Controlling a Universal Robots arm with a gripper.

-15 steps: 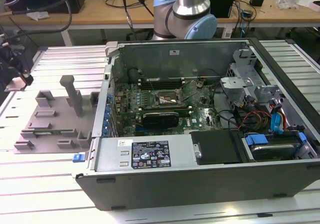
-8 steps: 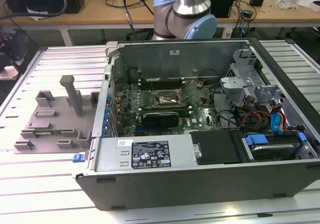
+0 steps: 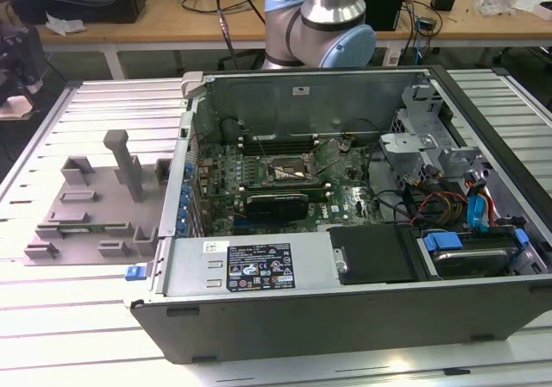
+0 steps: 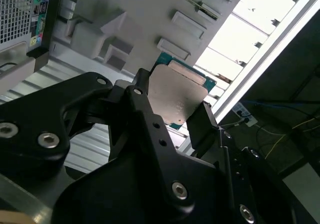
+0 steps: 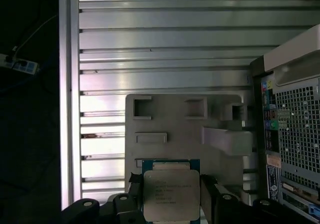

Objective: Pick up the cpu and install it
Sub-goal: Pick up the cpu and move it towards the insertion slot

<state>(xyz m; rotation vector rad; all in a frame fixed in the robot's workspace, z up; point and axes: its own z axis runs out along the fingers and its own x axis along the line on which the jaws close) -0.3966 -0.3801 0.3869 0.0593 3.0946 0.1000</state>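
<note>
Gripper pinching cpu by two opposite edges. The chip is held clear above the grey tray, computer case beside the tray. Risk: the edge grip looks thin, so a slip or tilt could drop the chip onto the tray or skew it.
</note>
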